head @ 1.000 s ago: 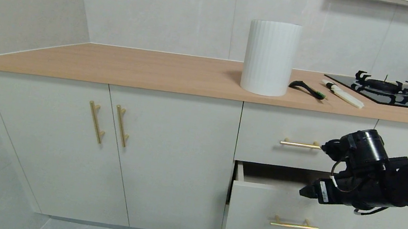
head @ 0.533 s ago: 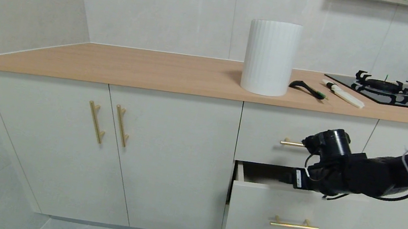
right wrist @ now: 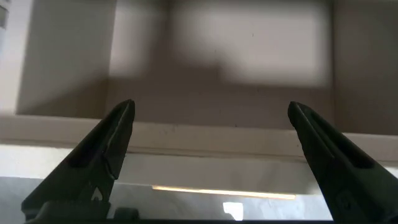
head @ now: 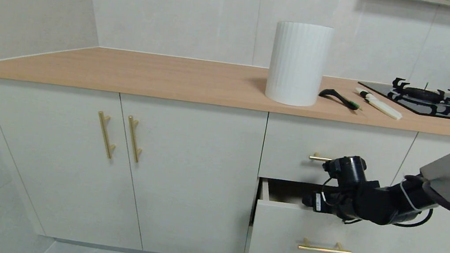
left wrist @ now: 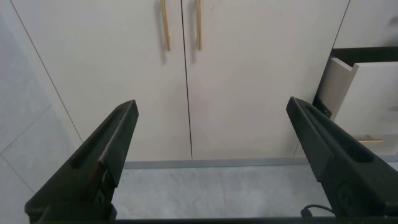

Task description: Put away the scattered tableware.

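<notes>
Surface: wooden surface (head: 169,78); white ribbed container (head: 298,64) upright on it.
Tableware: black-handled utensil (head: 338,98) and white utensil (head: 378,104) lie right of the container, near the stove (head: 425,100).
Drawer: lower drawer (head: 294,230) partly open.
Right claw (right wrist: 210,109): fingers apart, at the drawer's opening.
Left claw (left wrist: 211,106): fingers apart, facing cabinet doors (left wrist: 249,74).

Soft, even light; the white canister (head: 298,64) throws a faint shadow on the countertop (head: 148,72). The open drawer (head: 286,225) before my right gripper (right wrist: 211,104) is dim inside.
</notes>
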{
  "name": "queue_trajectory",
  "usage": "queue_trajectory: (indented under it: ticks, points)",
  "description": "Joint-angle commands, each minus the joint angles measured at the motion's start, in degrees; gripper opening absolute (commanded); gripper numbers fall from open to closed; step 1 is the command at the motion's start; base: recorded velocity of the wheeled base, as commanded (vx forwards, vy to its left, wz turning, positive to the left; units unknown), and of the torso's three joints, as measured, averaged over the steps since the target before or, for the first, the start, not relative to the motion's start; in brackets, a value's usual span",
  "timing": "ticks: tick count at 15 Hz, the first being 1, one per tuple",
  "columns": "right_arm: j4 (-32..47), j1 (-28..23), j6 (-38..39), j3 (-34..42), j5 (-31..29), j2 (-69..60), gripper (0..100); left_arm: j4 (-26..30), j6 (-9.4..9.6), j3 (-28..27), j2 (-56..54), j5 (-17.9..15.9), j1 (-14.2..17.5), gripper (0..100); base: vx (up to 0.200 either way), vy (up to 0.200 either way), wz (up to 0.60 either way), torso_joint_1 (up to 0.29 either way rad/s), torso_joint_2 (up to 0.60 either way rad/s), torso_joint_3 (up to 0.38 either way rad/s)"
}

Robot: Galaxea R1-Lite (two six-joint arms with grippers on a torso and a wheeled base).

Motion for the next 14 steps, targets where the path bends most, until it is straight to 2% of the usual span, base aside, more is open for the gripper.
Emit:
queue_trajectory:
  ticks: [1, 14]
  points:
    - [0.1, 0.0, 0.0, 0.5, 0.1, -0.2, 100, 0.0, 0.00, 0.0, 0.0, 0.0, 0.0, 100, 0.000, 0.000, 0.00, 0.000, 0.00, 0.000]
    - [17.9, 0.5, -2.1, 0.7, 0.4, -7.5, 100, 0.0, 0.00, 0.0, 0.0, 0.0, 0.0, 100, 0.000, 0.000, 0.00, 0.000, 0.00, 0.000]
